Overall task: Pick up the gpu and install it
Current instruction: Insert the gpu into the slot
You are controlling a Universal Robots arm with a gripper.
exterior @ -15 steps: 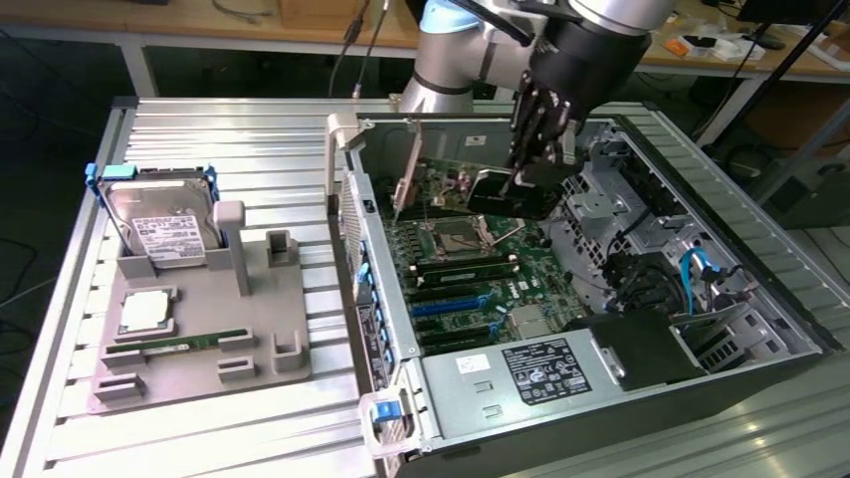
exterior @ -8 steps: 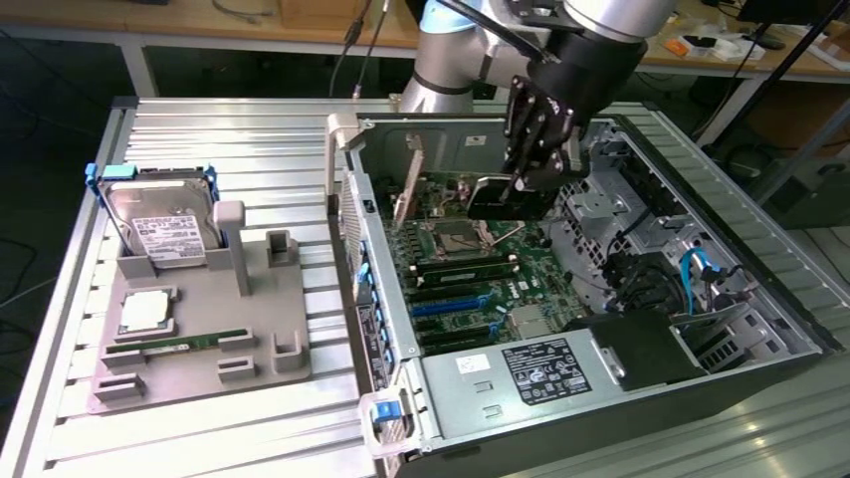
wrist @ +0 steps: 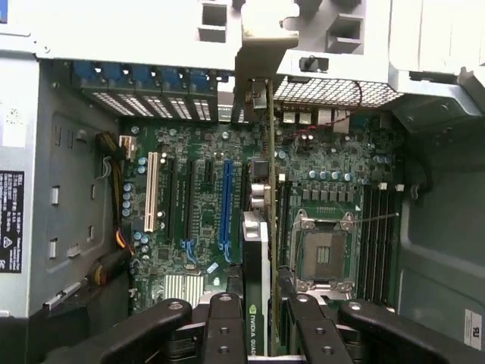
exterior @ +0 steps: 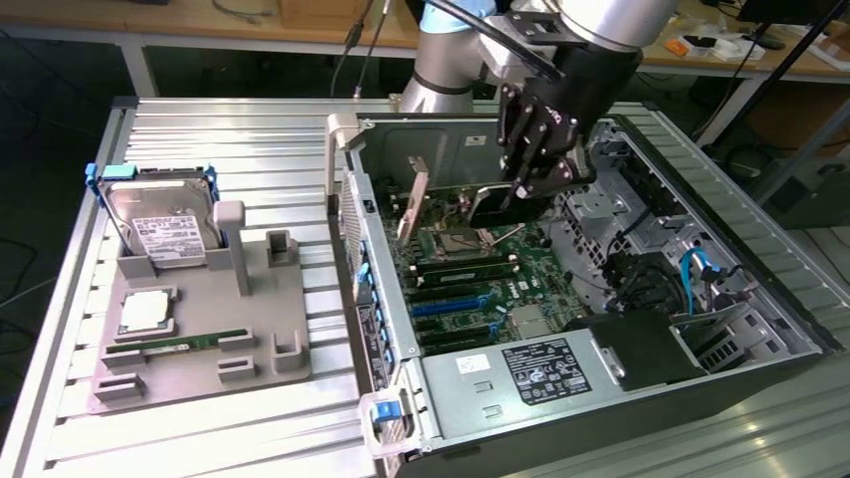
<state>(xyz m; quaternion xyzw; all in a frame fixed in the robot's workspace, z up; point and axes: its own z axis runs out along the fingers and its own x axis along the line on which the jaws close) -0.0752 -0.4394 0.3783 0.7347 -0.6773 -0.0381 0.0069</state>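
– Since the open case (exterior: 777, 319) is the biggest thing in front of us, where do we stand inside it?

– We judge that we are in the install step. The pick-up looks done: the grey tray (exterior: 199, 344) on the exterior view's left carries the hard drive (exterior: 162, 224), while the gpu (exterior: 503, 207) is inside the case, above the motherboard (wrist: 197, 227).

– And our gripper (wrist: 261, 302)?

– It is clamped on the gpu (wrist: 256, 250), with a finger on each face, and holds it on edge. In the wrist view the card runs between the blue slot (wrist: 225, 205) and the CPU socket (wrist: 322, 254). Its metal bracket (wrist: 261, 30) points at the rear wall of the case.

– Is it seated?

– We cannot tell, because the card hides its own lower edge and whatever slot lies under it.

– So what does the next move call for?

– In our judgement, we must keep the card upright and square to its slot. The bracket has to line up with its rear opening. Then we press straight and evenly, because a tilt could snag the connector edge.
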